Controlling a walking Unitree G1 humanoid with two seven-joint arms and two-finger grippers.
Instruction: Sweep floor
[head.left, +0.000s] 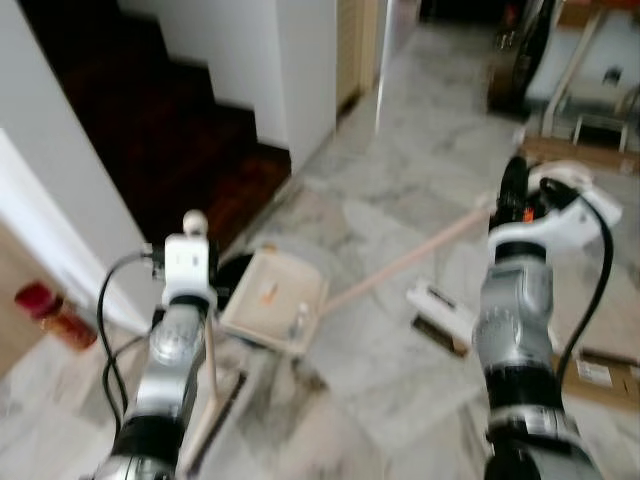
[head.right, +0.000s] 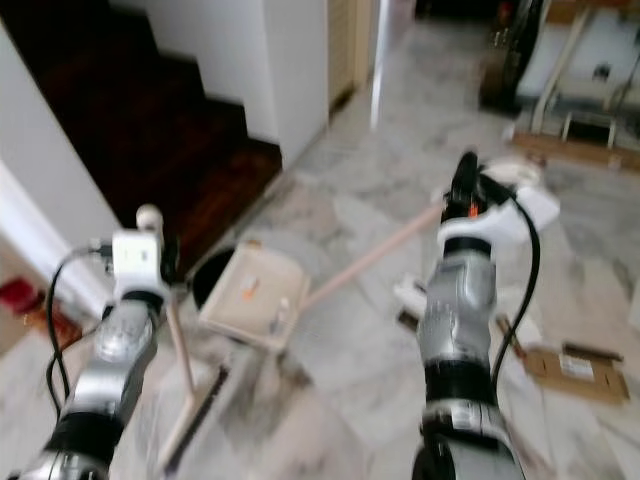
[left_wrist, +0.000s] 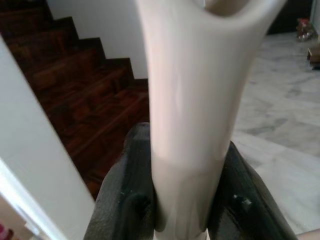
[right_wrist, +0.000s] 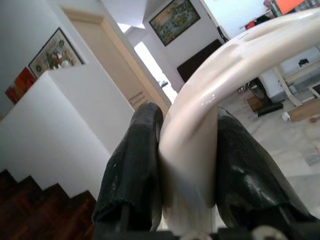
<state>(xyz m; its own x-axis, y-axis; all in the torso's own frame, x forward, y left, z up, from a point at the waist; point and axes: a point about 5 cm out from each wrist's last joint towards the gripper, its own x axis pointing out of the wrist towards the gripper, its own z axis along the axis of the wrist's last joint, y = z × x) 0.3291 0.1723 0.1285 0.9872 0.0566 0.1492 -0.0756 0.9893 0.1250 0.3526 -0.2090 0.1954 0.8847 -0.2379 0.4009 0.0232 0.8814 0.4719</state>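
Left gripper (left_wrist: 185, 200): pinching the pale broom handle (head.left: 211, 350) between both black fingers (left_wrist: 127, 200), just below its round knob (head.left: 195, 220); pressing in from either side, no gap showing.

Right gripper (right_wrist: 187, 180): clamping the curved cream loop grip (right_wrist: 200, 125) at the top of the dustpan pole (head.left: 400, 262); closing tight on it.

Broom: standing close to upright at 7 o'clock in the head views. Long axis running nearly 12 to 6, knob pointing to 12, dark brush head (head.left: 215, 420) resting on the marble floor (head.left: 400, 180) at 6, just beside the pan.

Dustpan (head.left: 275, 295): held up off the floor left of centre, near the foot of the dark wooden stairs (head.left: 150, 130). Pole stretching from the pan at 8 o'clock up to the right gripper at 2 o'clock, the pan tipping toward the brush.

Progress, judging by the pan: carrying at least a small orange scrap (head.left: 267, 292) and a pale bit (head.left: 299, 320), so some collecting appearing done. Sweeping seeming to be under way, not finished. Blurring too much to tell what fine dust is lying on the floor.

Remaining, as a judgement: working the open marble toward 3 and 4 o'clock, where a flat white item (head.left: 440, 305) and a cardboard piece (head.left: 600, 375) are lying; emptying the pan afterwards.
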